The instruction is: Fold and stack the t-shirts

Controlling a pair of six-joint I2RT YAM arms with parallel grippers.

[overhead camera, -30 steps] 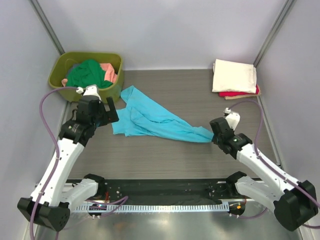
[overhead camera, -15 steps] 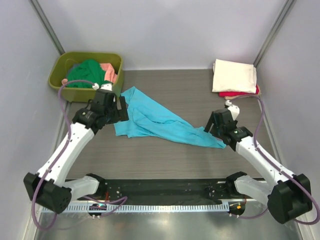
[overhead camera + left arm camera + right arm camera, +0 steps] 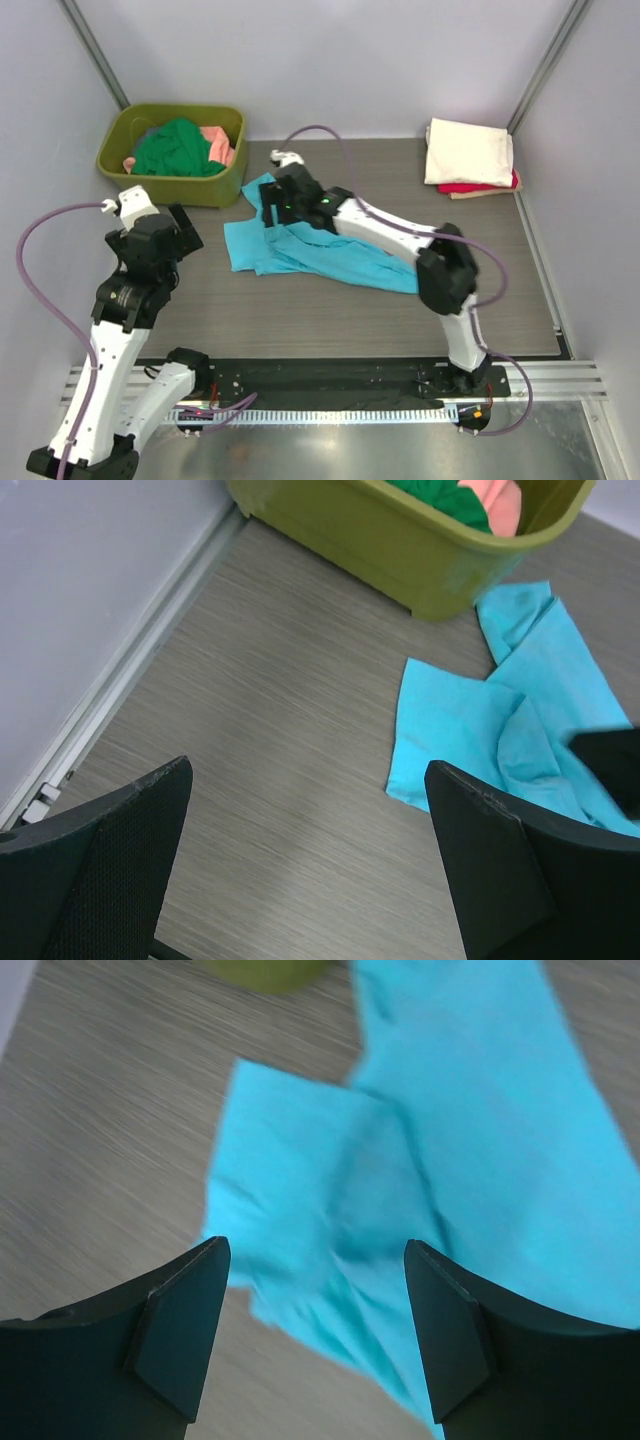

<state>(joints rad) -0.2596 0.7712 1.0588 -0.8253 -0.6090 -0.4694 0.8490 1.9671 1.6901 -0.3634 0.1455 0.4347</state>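
Left tool (image 3: 308, 770) spread wide, right tool (image 3: 313, 1248) parted, right arm (image 3: 380, 228) stretched far across leftward

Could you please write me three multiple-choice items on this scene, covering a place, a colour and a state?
1. Where is the turquoise t-shirt?
A. crumpled on the table
B. inside a tub
C. on top of folded clothes

2. What colour is the top shirt of the folded pile in the far right corner?
A. red
B. cream-white
C. dark green

3. How is the right gripper?
A. shut on the shirt
B. shut on nothing
C. open above the shirt

Answers:
1 A, as the top view shows it lying rumpled on the wood-grain surface.
2 B, as only a red edge peeks out beneath the cream-white one.
3 C, as the right wrist view shows both fingers apart with the shirt below them and nothing between.
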